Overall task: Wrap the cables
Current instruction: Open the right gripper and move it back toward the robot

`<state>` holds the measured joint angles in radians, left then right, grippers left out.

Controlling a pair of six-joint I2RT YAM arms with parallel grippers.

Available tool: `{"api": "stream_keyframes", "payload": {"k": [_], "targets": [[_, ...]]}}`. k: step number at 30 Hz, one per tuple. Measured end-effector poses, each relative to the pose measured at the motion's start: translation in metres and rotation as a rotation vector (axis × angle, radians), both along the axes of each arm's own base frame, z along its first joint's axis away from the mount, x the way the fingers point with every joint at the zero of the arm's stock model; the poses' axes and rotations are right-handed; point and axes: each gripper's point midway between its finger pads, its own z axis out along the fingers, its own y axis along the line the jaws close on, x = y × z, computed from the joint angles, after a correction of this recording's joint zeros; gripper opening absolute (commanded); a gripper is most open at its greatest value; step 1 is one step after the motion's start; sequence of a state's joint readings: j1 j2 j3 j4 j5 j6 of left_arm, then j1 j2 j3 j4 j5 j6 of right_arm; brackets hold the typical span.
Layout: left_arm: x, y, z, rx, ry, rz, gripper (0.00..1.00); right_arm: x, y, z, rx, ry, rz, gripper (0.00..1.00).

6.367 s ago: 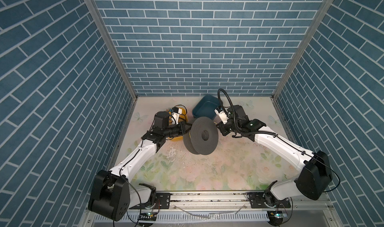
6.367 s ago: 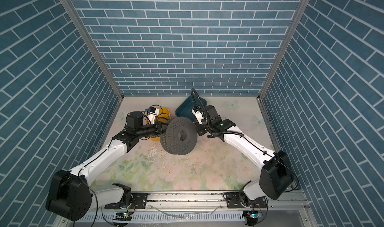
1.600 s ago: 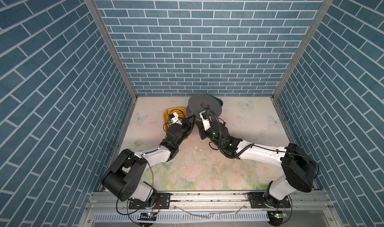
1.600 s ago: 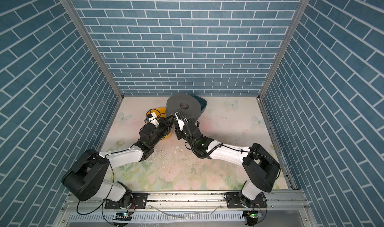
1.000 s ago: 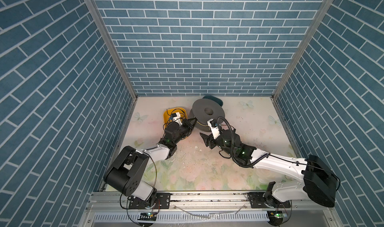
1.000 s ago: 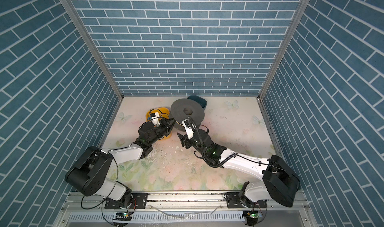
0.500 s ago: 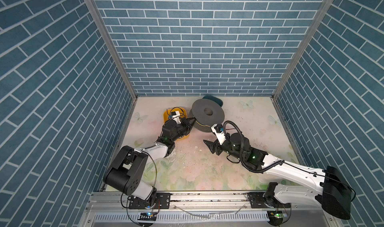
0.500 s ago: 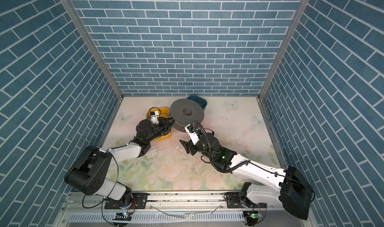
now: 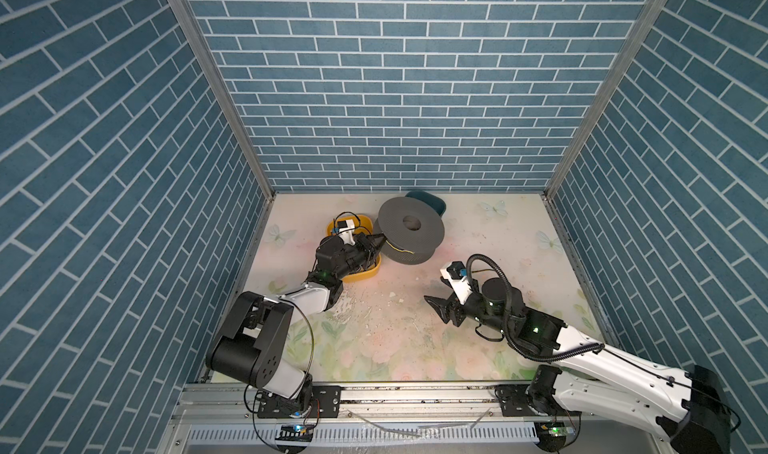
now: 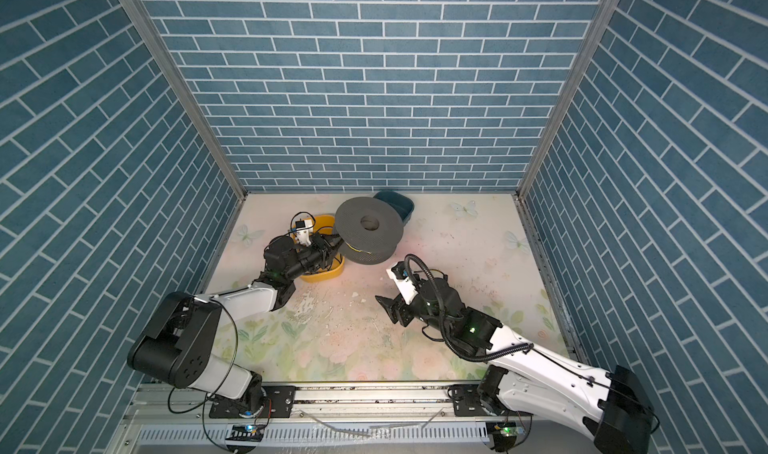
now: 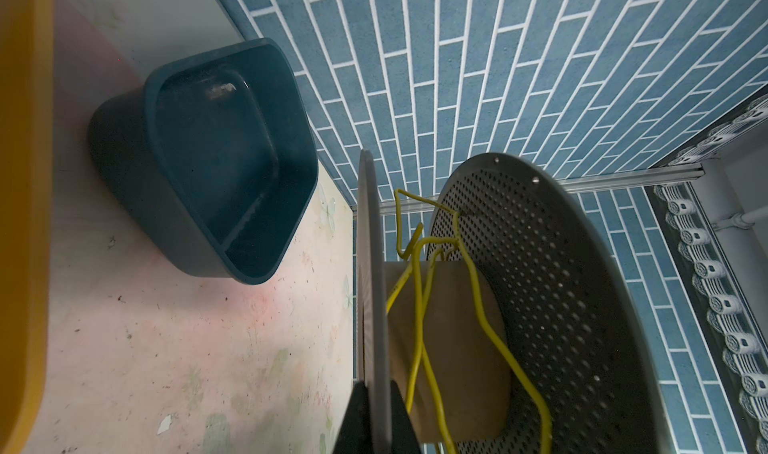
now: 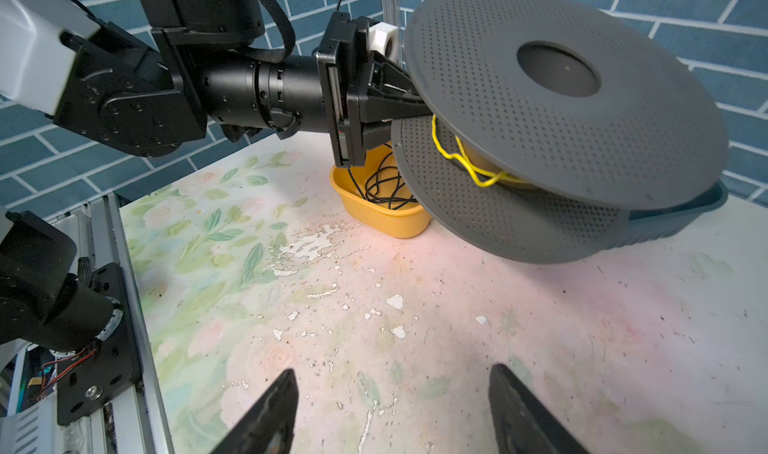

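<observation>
A: Setting?
B: Blue brick walls [image 9: 395, 99] enclose a worn floral table [image 9: 395, 348].
A: Contents?
B: The left gripper [image 9: 379, 237] clamps the grey spool [image 9: 395, 232] by a flange. Yellow cables [image 12: 482, 180] loop loosely around its core. In both top views the spool half hides a teal bin [image 11: 124, 149]. The yellow bin [image 12: 386, 219] holds black wires [image 12: 384, 186]. The right gripper [image 12: 392, 379] gapes above the table.

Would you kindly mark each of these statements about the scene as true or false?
1. The left gripper is shut on the grey spool, at its upper flange. True.
2. The right gripper holds the yellow cable. False: it is open and empty above the table; the cable loops loosely around the spool's core.
3. The yellow bin holds black wires. True.
4. The teal bin is full of cables. False: it is empty.
</observation>
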<state>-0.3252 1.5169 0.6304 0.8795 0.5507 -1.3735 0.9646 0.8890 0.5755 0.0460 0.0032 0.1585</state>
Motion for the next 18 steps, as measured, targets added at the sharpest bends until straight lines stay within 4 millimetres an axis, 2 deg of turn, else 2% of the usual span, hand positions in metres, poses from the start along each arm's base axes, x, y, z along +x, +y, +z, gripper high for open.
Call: {"api": "stream_keyframes", "payload": {"k": [5,10,18], "targets": [[0.001,-0.004,0.012,0.007,-0.031,-0.059,0.0,0.018,-0.025,-0.009,0.01,0.061,-0.087,0.72],[-0.001,-0.011,0.023,0.033,-0.078,-0.118,0.0,0.031,-0.04,-0.011,0.04,0.116,-0.143,0.71],[-0.007,-0.016,0.017,0.051,-0.08,-0.176,0.0,0.046,-0.057,-0.01,0.148,0.248,-0.201,0.7]]}}
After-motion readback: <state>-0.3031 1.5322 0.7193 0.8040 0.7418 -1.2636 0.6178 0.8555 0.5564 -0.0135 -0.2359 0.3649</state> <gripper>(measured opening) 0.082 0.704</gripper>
